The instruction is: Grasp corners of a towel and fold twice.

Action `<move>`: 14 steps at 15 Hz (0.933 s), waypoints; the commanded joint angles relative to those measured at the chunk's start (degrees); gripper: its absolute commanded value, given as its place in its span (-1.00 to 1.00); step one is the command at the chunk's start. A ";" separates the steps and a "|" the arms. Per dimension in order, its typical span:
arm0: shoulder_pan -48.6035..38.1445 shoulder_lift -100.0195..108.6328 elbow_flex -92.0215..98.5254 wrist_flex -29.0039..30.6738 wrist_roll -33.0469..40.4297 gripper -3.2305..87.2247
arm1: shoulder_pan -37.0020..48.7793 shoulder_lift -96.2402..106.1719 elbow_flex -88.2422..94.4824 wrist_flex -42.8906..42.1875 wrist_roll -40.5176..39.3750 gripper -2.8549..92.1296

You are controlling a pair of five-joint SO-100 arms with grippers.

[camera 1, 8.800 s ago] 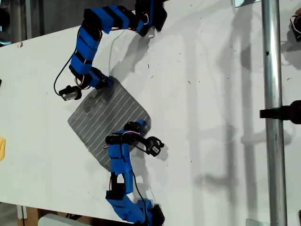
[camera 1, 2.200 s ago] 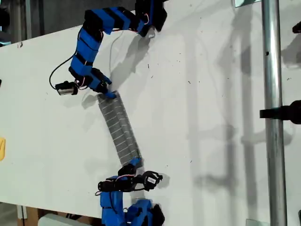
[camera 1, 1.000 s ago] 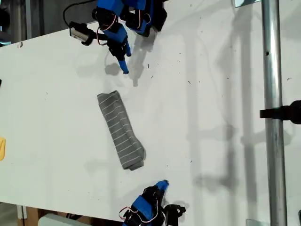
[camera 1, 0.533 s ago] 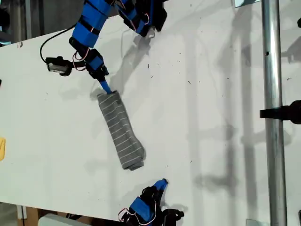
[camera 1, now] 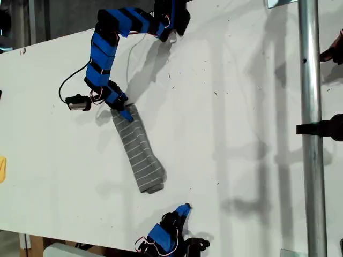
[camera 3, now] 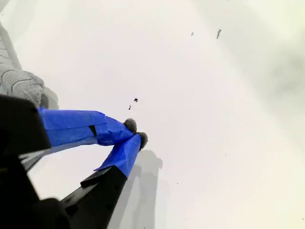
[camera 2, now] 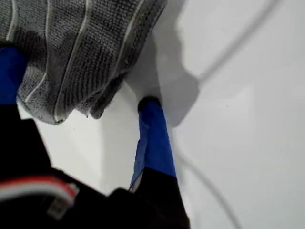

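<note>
Towel [camera 1: 138, 151] is lying on the white table [camera 1: 241, 134] as a long narrow folded strip, running diagonally in the exterior view from up near the top arm down toward the bottom edge, so it looks folded over at least once already. The first gripper [camera 1: 126, 113] is parked right at the upper end of that strip. In the first wrist view the jaws are spread apart, with one blue finger [camera 2: 153, 136] planted tip-down on the bare table just beside the cloth, and the other one [camera 2: 9, 71] showing at the frame edge against the towel [camera 2: 81, 47]. Nothing is pinched between them as far as the frames show; the rumpled corner [camera 2: 97, 107] sits between the two fingers.

The second gripper [camera 3: 136, 133] is tucked back at the bottom edge of the exterior view [camera 1: 181, 211], well apart from the towel's lower end. Its blue taped tips are pressed together on nothing, hanging over bare table.
</note>
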 commanded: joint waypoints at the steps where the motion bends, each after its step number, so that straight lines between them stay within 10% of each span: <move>1: -0.44 0.44 0.35 0.18 0.44 -0.98 | -2.55 -1.32 -6.50 -0.62 0.18 -0.04; 9: -1.41 0.35 0.35 0.44 2.02 -0.98 | -14.33 -5.71 -12.22 1.14 7.65 -0.94; 14: -1.58 0.35 0.35 0.53 2.55 -0.98 | -14.41 19.34 11.69 10.90 15.64 -0.94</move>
